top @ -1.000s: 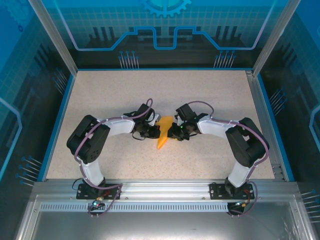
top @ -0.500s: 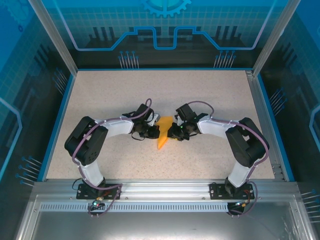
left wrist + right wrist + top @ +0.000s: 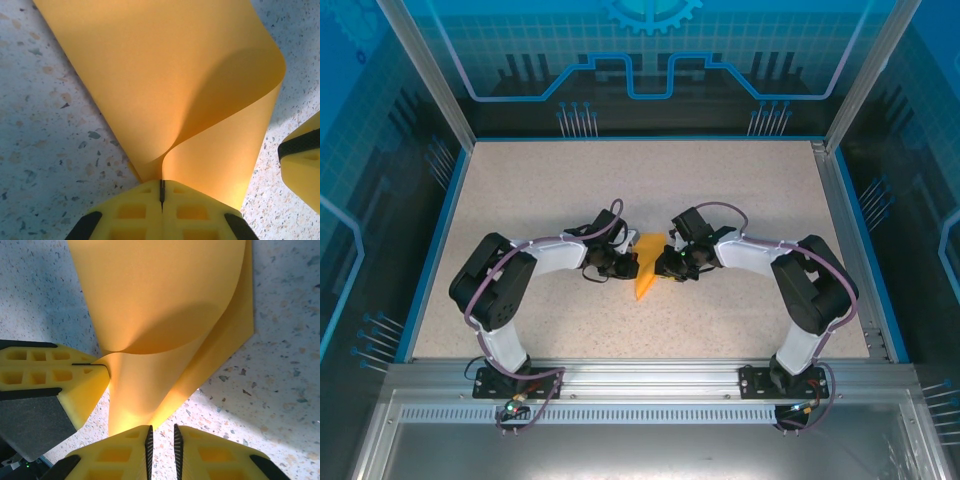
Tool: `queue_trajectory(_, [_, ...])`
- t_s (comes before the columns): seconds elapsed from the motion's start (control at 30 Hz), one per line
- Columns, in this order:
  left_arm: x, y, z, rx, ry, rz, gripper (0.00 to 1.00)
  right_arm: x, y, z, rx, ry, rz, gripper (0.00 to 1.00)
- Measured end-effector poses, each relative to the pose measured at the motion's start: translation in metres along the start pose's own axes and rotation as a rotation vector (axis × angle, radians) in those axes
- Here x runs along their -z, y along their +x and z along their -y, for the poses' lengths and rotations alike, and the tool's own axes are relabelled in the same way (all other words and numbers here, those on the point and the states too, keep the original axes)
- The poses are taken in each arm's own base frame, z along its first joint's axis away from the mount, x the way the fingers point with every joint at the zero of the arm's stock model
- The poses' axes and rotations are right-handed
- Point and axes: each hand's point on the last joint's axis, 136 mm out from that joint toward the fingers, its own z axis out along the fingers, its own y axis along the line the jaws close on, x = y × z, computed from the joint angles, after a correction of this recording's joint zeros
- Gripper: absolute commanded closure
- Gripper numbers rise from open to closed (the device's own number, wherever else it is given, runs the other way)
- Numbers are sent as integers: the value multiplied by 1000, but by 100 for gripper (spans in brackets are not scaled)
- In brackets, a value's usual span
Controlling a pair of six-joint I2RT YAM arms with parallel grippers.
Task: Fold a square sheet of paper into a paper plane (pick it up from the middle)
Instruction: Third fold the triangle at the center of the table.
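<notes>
Paper sheet, thin, orange-yellow and unmarked, lies at the middle of the speckled beige table, between my two wrists. It is no longer flat. In the left wrist view the paper sheet rolls over on itself in a soft, uncreased loop. The right wrist view shows the same bowed flap standing above the layer on the table.

My left gripper is clamped tight on the sheet's edge, its yellow fingers meeting with the paper pinched in the seam. From the right wrist I see that left gripper biting the paper at the root of the curl. My right gripper has its jaws a narrow slit apart, with bare table showing through the gap. The sheet's near corner runs up to one finger, and I cannot tell whether it touches.

Over the last second little has changed. From above, my left arm has settled slightly outward, while the left gripper, the right gripper and the paper have kept their places. I read that as a hold. The flap is brought over but not pressed down, so this crease is still to be made and the plane is far from done.
</notes>
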Motion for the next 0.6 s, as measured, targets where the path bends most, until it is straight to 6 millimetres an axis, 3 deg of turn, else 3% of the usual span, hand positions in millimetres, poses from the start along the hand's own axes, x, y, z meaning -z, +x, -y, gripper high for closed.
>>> queue_trajectory(0.6, [4,-3,3,-7,6,14,93,-1,1,2,-5,2,-2,79])
